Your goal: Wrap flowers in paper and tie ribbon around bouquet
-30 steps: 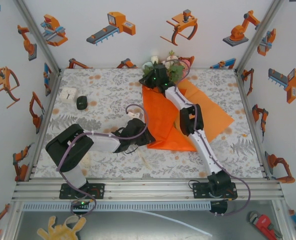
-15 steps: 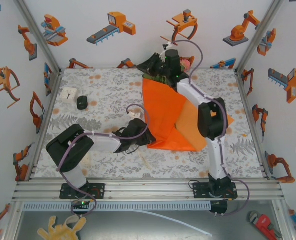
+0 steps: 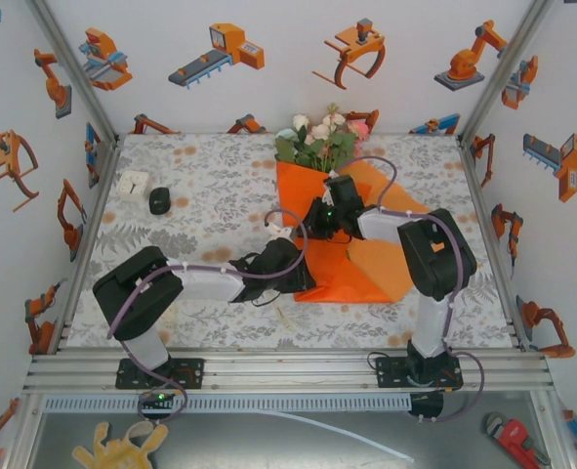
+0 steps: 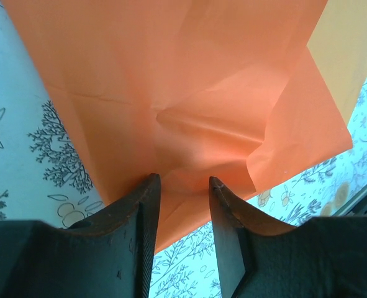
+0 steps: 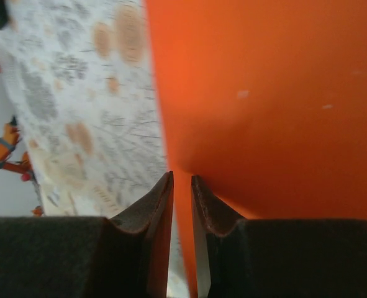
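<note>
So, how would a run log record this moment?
flowers lie at far end of paper | left gripper open at paper's near corner | right gripper nearly closed at paper's left edge, grip unclear

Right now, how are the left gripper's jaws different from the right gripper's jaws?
The left gripper has its jaws well apart; the right gripper has its jaws almost together. The left one sits at the near left corner of the orange paper; the right one sits along the paper's left edge, closer to the flowers. Both are dark and point at the paper.
</note>
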You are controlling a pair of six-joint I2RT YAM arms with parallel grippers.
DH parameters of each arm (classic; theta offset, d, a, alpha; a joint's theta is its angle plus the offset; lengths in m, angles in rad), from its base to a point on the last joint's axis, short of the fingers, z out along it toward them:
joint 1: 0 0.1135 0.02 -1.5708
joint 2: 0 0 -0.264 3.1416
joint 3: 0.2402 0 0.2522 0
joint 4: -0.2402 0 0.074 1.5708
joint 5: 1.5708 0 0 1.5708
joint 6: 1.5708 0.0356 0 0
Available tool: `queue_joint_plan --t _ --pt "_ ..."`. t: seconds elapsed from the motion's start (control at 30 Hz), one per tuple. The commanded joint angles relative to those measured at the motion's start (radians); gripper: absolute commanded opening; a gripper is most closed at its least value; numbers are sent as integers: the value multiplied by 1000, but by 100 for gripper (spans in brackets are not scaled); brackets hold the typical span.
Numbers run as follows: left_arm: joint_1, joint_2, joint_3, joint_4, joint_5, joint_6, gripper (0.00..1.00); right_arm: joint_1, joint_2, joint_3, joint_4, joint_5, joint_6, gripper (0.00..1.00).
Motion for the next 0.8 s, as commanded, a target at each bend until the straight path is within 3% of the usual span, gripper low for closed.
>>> queue_joint_plan --t 0.0,0.13,0.23,0.47,0.6,0.77 --pt "-50 46 -18 -399 -28 116 43 -5 42 -1 62 11 -12 23" --pt "-96 95 82 -470 32 210 47 -5 85 -18 124 5 26 23" --pt "-105 178 90 -464 100 195 47 -5 103 -17 126 7 31 23" --pt "-129 176 89 -498 58 187 47 -4 100 -12 115 5 20 24" --pt "-183 162 91 -515 16 220 55 -3 95 29 83 -27 1 25" --pt "-245 130 93 -528 -24 266 56 -2 94 69 55 -42 -21 25"
